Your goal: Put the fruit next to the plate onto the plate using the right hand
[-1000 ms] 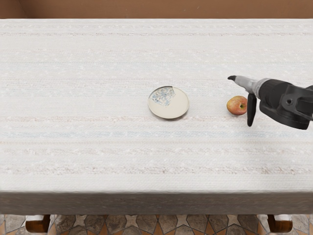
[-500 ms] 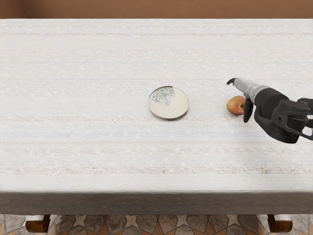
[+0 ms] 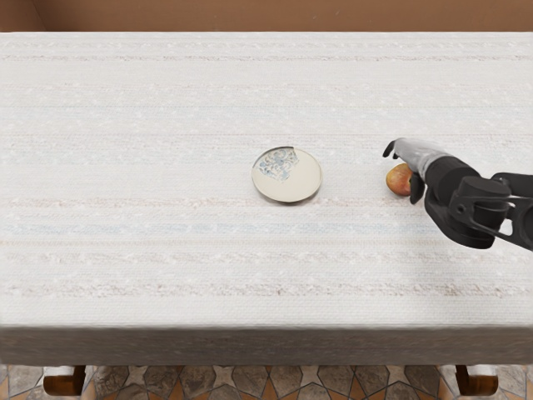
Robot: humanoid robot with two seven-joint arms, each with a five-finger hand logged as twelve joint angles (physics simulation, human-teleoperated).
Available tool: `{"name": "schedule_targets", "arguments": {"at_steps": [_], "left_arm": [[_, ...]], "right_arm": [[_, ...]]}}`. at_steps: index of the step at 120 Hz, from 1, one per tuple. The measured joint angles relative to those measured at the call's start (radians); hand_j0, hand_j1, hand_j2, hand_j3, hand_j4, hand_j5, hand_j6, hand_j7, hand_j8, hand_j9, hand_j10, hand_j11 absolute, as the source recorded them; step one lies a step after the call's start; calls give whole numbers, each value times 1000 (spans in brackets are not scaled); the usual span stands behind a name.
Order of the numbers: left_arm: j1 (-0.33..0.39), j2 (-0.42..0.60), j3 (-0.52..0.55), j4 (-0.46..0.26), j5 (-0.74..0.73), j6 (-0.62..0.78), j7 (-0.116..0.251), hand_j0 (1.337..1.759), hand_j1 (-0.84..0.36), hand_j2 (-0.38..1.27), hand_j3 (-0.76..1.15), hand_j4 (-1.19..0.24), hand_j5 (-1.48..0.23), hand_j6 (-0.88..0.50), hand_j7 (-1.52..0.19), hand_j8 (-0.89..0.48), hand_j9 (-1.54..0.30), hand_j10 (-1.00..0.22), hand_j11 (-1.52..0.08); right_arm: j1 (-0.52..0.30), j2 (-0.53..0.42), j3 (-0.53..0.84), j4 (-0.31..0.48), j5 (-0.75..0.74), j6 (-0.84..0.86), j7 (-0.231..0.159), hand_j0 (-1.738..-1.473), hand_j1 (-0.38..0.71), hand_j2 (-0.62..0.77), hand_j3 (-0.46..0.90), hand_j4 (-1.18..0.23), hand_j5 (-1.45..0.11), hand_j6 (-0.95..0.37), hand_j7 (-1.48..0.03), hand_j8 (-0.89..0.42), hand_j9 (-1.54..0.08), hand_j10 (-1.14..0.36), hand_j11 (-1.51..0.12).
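A red and yellow apple point(image 3: 397, 179) lies on the table, to the right of the small round plate point(image 3: 287, 175), which has a blue pattern at its upper left. My right hand point(image 3: 403, 173) comes in from the right edge and sits over the apple, covering its right half. The fingers point(image 3: 393, 149) arch over the top of the apple and the thumb point(image 3: 415, 190) hangs down at its right front. The hand is open around the fruit, and the apple rests on the cloth. The left arm is out of view.
A pale striped cloth point(image 3: 166, 208) covers the whole table. Its front edge runs along the bottom of the view, with a tiled floor below it. A stretch of bare cloth separates the plate and the apple.
My right hand has dropped and slid left onto the apple, and its fingers have curved over the top. The thumb has drawn in. Apple and plate have not moved.
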Motion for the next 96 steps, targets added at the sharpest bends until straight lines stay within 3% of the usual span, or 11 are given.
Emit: {"name": "schedule_targets", "arguments": {"at_steps": [56, 73, 96], "left_arm": [[0, 0, 0, 0, 0, 0, 0, 1658, 349, 0, 0, 0, 0, 0, 0, 0, 0, 0, 0], [0, 0, 0, 0, 0, 0, 0, 1658, 349, 0, 0, 0, 0, 0, 0, 0, 0, 0, 0], [0, 0, 0, 0, 0, 0, 0, 1658, 349, 0, 0, 0, 0, 0, 0, 0, 0, 0, 0]], "right_arm": [[-25, 30, -6, -41, -17, -5, 0, -1658, 67, -66, 0, -351, -453, -353, -453, -352, -453, -351, -453], [-29, 31, -6, -45, -17, -5, 0, -1658, 143, -78, 0, -417, -537, -402, -538, -415, -538, -417, -537], [-33, 31, -4, -48, -16, -2, 0, -1653, 169, -54, -3, -521, -645, -354, -659, -373, -658, -517, -658]]}}
